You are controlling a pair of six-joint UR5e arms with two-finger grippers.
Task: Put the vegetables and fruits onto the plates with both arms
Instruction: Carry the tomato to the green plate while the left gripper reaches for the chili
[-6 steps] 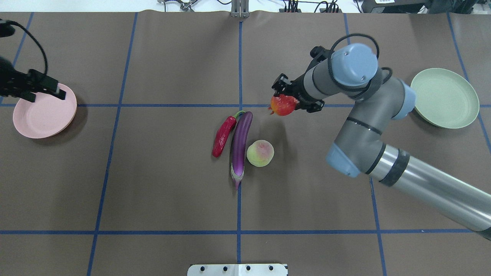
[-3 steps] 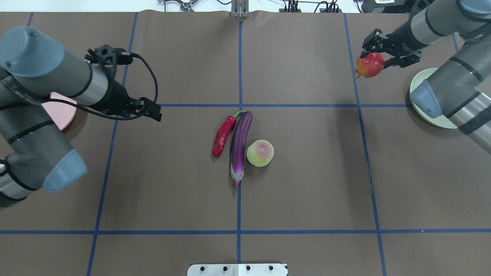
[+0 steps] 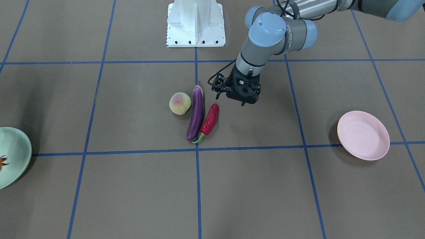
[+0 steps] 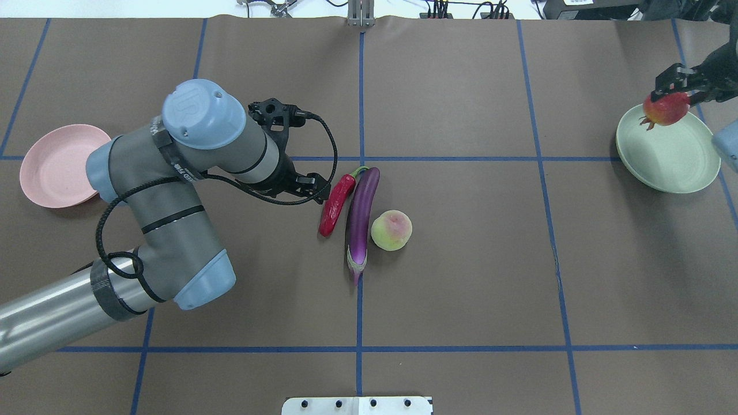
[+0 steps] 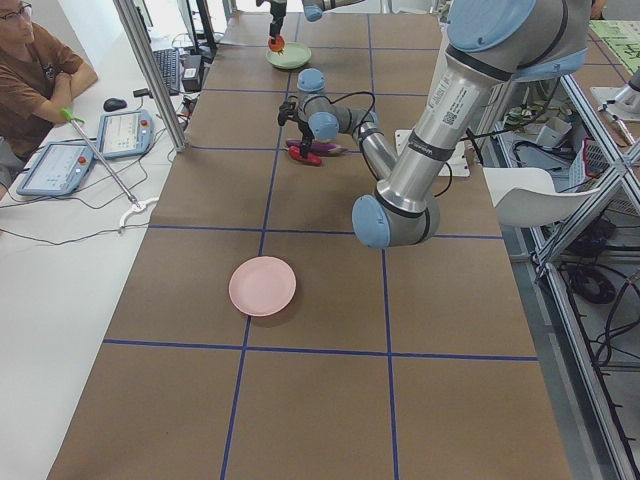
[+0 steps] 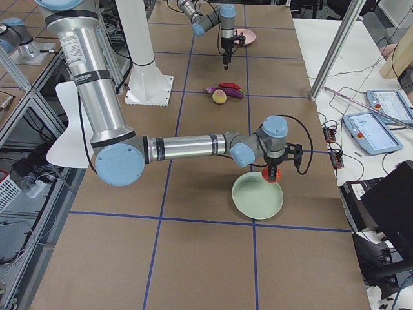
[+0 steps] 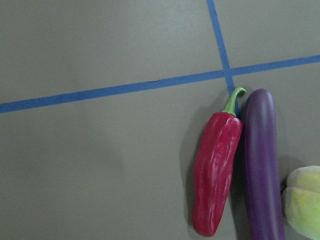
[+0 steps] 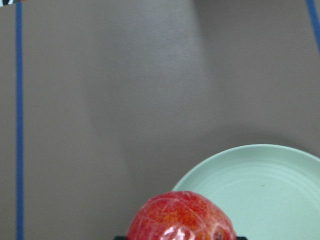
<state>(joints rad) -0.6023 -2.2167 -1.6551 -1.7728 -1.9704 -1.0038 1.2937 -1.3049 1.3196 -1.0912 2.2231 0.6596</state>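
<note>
The dark-red chili pepper, purple eggplant and peach lie side by side at the table's middle. They also show in the left wrist view: chili, eggplant, peach. My left gripper hovers just left of the chili, looks open, and is empty. My right gripper is shut on the red pomegranate, above the far-left rim of the mint green plate. The pink plate sits at the left with nothing on it.
The white pedestal base stands at the robot's edge of the table. Blue tape lines cross the brown mat. An operator sits beside the table, with tablets and a metal frame post nearby.
My left arm swung from the pink plate to the middle, beside the chili. My right arm carried the red pomegranate from the middle to over the green plate.
</note>
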